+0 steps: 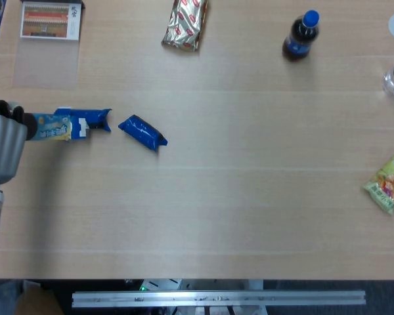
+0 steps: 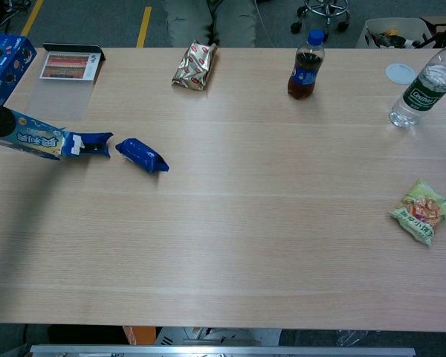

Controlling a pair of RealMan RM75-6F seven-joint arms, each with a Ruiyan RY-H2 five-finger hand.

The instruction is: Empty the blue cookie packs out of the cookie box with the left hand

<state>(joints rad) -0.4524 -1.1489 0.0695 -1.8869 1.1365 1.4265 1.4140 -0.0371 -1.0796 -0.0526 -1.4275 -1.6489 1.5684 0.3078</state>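
Note:
My left hand (image 1: 3, 149) grips the far end of the cookie box (image 1: 52, 126) at the table's left edge, tilting its open mouth down toward the right. A blue cookie pack (image 1: 92, 119) sticks out of that mouth, partly out of the box. A second blue cookie pack (image 1: 142, 132) lies free on the wood just right of it. In the chest view the cookie box (image 2: 31, 137), the emerging cookie pack (image 2: 91, 142) and the loose cookie pack (image 2: 142, 155) show, but the hand is mostly cut off at the left edge. My right hand shows in neither view.
At the back stand a gold foil bag (image 1: 185, 23), a cola bottle (image 1: 301, 36), a card stand (image 1: 50, 21) and a blue box (image 2: 7, 61). A water bottle (image 2: 422, 88) and white lid (image 2: 400, 72) sit far right; a green snack bag (image 1: 387, 184) lies near the right edge.

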